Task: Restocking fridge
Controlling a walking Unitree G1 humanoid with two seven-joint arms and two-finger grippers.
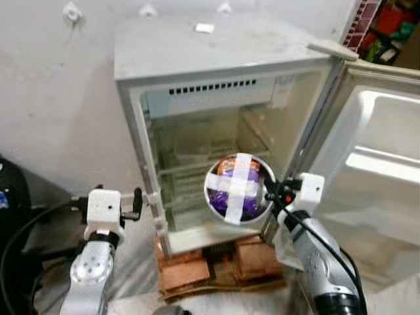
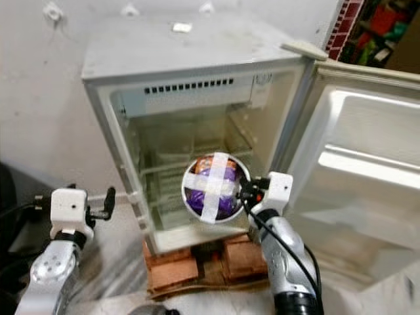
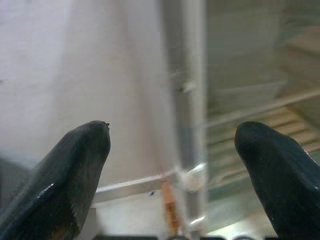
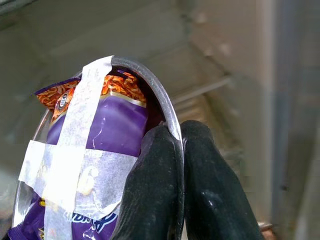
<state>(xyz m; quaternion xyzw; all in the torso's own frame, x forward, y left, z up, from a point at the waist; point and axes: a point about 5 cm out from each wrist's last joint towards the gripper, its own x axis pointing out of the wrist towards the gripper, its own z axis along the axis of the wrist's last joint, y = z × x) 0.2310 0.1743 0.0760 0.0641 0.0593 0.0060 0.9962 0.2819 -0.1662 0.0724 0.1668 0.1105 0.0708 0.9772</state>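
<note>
Right gripper (image 1: 270, 195) pinching bowl (image 1: 239, 189) rim at open fridge (image 1: 216, 85), left gripper (image 1: 136, 204) open, idle; next: slide bowl onto shelf (image 1: 190, 169).

Soft even daylight, mild blur throughout, wrist backgrounds perhaps defocused, no harsh glare

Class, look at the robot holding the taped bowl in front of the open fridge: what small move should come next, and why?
Probably ease the right gripper forward, carrying the bowl onto a fridge shelf. Its fingers pinch the bowl's rim, the bowl hangs before the open fridge, and the left gripper is open off to the side.
</note>
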